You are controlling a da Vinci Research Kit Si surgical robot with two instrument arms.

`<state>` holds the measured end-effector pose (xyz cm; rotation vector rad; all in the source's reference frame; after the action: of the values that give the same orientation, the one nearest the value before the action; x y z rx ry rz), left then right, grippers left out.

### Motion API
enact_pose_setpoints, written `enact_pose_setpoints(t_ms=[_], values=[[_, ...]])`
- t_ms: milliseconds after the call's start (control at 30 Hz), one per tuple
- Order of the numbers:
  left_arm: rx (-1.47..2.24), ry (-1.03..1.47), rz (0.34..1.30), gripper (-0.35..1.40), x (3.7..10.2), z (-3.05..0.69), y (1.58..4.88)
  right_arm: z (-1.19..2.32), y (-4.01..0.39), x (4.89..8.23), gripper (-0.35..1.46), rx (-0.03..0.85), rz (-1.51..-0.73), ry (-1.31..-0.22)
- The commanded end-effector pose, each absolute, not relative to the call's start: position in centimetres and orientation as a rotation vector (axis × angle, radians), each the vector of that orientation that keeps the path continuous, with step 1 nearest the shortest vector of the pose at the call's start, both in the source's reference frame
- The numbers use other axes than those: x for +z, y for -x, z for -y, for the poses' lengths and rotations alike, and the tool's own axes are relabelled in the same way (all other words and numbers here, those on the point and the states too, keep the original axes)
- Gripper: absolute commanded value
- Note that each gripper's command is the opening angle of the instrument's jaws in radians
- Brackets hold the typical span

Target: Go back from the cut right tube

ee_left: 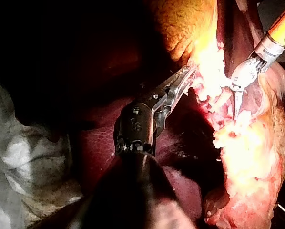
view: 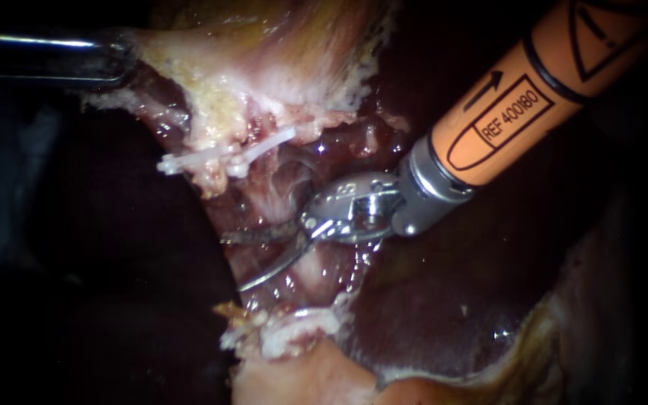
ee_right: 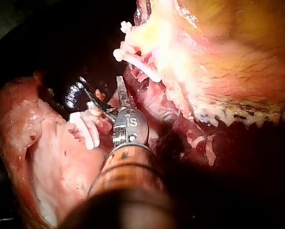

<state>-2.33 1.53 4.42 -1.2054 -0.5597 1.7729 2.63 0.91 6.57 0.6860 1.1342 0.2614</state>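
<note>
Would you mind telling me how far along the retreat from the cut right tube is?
Done: white clips sit on the tissue, an upper clip and a lower clip; the cut itself I cannot make out. In hand: the right instrument has its bladed tool open, lying between those clips. Left: seemingly the whole withdrawal, as the blades are not yet clear of the tissue.
</note>
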Motion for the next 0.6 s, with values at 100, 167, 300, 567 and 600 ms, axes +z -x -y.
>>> enact_pose_setpoints(t_ms=[100, 167, 300, 567, 600], values=[[1.773, 1.206, 0.56, -0.35, 4.42, -1.53, 2.33, -0.89, -2.46, 6.43, 1.43, 0.298, -1.132, -0.554], [1.773, 1.206, 0.56, -0.35, 4.42, -1.53, 2.32, -0.85, -2.35, 6.36, 1.43, 0.285, -1.111, -0.49], [1.773, 1.206, 0.561, -0.35, 4.42, -1.53, 2.32, -0.82, -2.07, 6.19, 1.43, 0.228, -0.971, -0.389], [1.774, 1.206, 0.561, -0.35, 4.42, -1.53, 2.31, -0.98, -1.48, 5.92, 1.43, 0.213, -0.857, -0.323], [1.774, 1.206, 0.561, -0.35, 4.42, -1.53, 2.31, -1.0, -1.41, 5.9, 1.43, 0.218, -0.854, -0.322]])
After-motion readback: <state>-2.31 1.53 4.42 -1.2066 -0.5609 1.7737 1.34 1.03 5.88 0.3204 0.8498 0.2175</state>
